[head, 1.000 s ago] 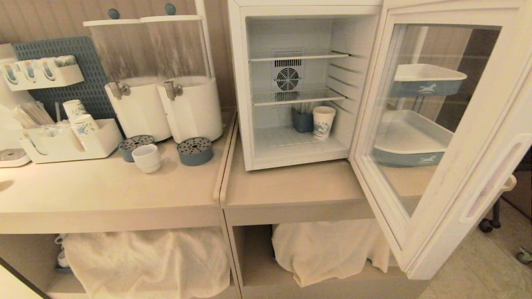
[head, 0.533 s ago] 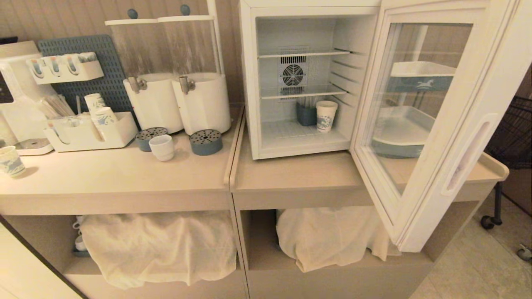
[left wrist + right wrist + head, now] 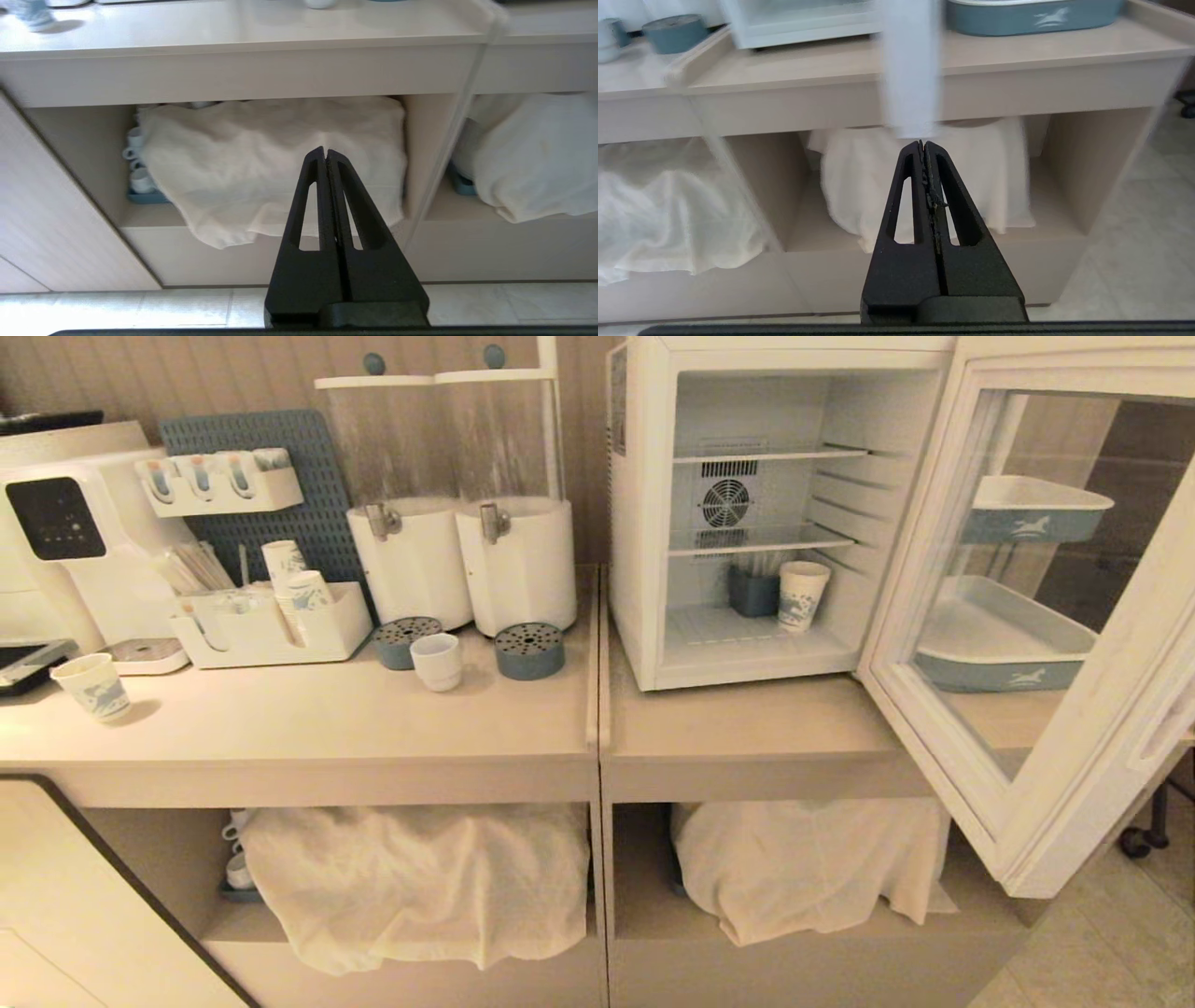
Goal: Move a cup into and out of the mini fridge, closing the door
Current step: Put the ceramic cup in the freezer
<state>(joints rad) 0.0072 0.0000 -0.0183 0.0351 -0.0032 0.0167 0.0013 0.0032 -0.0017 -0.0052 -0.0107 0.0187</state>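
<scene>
Beige counter [image 3: 308, 728], two units side by side, open shelving beneath.

Nearest: left gripper [image 3: 325, 151], fingers pressed together, holding nothing, low in front of the left shelf bay. Right gripper [image 3: 923, 144], likewise closed and empty, low in front of the right bay. Neither shows in the head view.

Lower shelves: one cream cloth [image 3: 411, 882] draped in the left bay, a second cloth [image 3: 803, 868] in the right.

Counter top, left unit: paper cup with blue print [image 3: 93, 686] near the left end; a small white cup [image 3: 436, 662], upright, between two grey-blue drip trays, just in front of two white drink dispensers [image 3: 467, 565].

Counter top, right unit: the mini fridge [image 3: 728, 523], the door [image 3: 1055, 616] swung wide to the right. Inside, on the floor: a printed paper cup [image 3: 803, 595] beside a dark blue container [image 3: 752, 593].
</scene>
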